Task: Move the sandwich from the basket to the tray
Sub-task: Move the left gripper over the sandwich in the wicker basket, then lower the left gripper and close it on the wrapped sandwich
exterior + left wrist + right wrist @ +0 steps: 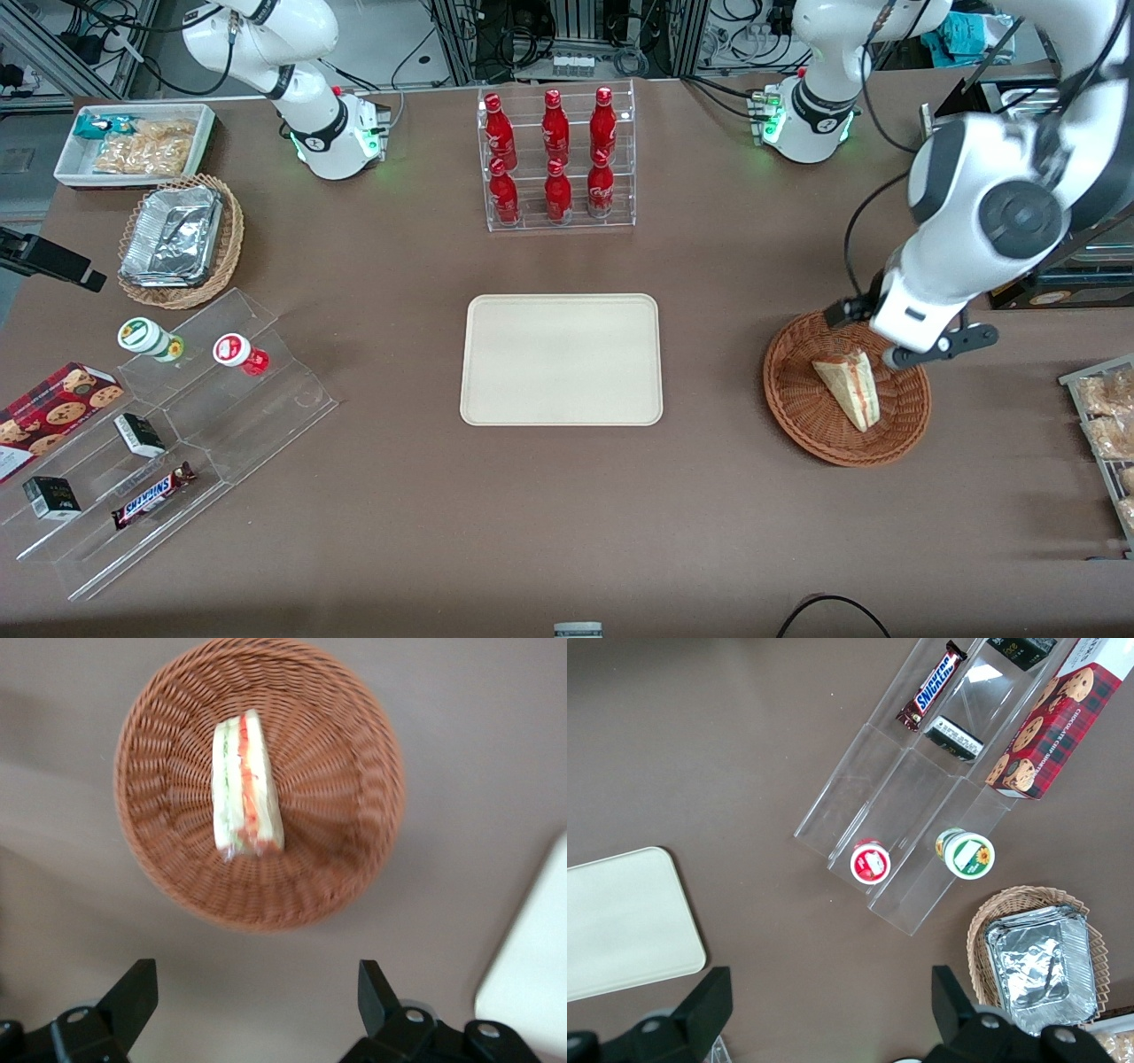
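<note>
The sandwich [850, 390], a pale wedge with red and green filling, lies in the round reddish-brown wicker basket [797, 416] toward the working arm's end of the table. My left gripper [908, 337] hangs open above the basket's rim, on the side farther from the front camera, holding nothing. The wrist view shows the sandwich [246, 784] in the basket [337, 815], with the gripper [253, 970] over bare table beside the basket. The cream tray [561, 359] lies bare mid-table, and one corner of the tray [532, 974] also shows in the wrist view.
A clear rack of red bottles [556, 159] stands farther from the front camera than the tray. Toward the parked arm's end are a clear stepped shelf [177, 416] with snacks, a tan basket of foil containers [177, 239] and a white bin [133, 142]. Bagged snacks [1107, 416] lie by the working arm's table edge.
</note>
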You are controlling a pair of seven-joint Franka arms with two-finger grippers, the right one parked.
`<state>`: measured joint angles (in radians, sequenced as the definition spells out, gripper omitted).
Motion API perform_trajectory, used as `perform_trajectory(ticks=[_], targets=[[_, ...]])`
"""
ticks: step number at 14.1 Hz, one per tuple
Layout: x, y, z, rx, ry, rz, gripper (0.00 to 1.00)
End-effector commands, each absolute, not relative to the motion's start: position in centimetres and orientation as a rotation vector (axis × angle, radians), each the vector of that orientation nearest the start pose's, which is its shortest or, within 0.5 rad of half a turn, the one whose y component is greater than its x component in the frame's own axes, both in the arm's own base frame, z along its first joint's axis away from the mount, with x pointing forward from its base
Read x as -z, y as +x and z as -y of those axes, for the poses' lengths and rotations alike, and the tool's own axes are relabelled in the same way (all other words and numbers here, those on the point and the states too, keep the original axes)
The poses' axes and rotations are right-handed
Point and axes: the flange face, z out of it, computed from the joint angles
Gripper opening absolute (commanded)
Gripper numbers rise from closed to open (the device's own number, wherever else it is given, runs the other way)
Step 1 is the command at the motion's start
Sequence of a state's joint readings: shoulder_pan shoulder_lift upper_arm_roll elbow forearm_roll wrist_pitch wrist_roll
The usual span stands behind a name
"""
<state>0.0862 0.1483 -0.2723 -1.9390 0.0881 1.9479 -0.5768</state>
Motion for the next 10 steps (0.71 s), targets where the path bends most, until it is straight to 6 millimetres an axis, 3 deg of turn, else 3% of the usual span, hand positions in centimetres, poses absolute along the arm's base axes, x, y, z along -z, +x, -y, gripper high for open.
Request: perform_trajectory(ticks=[1,3,5,10], targets=[[-34.6,56.7,6.5,-0.107,-2.963,0.790,1.00],[-31.4,57.2,4.9,-0.139,-2.950,0.837,1.00],[-29.7,57.8,4.9,-0.103,-2.965,0.878,1.00],[-28.2,58.8,5.6,-0.062,-2.995,0.899,1.00]])
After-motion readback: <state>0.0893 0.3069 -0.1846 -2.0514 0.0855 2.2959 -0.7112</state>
